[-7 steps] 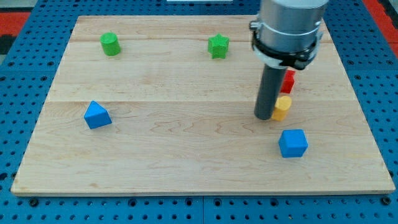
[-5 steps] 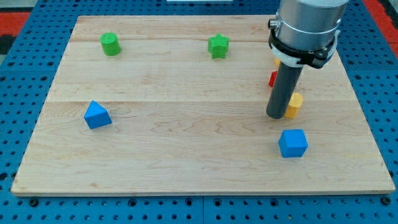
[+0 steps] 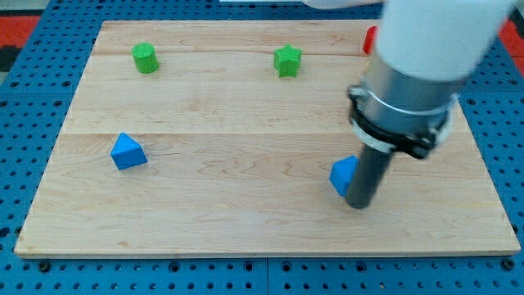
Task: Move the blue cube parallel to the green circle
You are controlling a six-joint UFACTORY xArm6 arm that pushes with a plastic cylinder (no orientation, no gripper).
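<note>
- My tip [image 3: 359,205] rests on the wooden surface [image 3: 246,205] toward the view's lower right, pressed against the right side of the blue cube [image 3: 343,175].
- I carry no fingers, only a straight dark rod, so nothing is held.
- The blue cube is partly hidden behind my rod; only its left part shows.
- The green circle [image 3: 145,58] sits near the view's top left, well apart from the cube.
- A green star [image 3: 287,61] stands at top centre.
- A blue triangular block [image 3: 128,152] lies at the left.
- A red block [image 3: 370,38] peeks out beside my arm at the top right; its shape I cannot tell.
</note>
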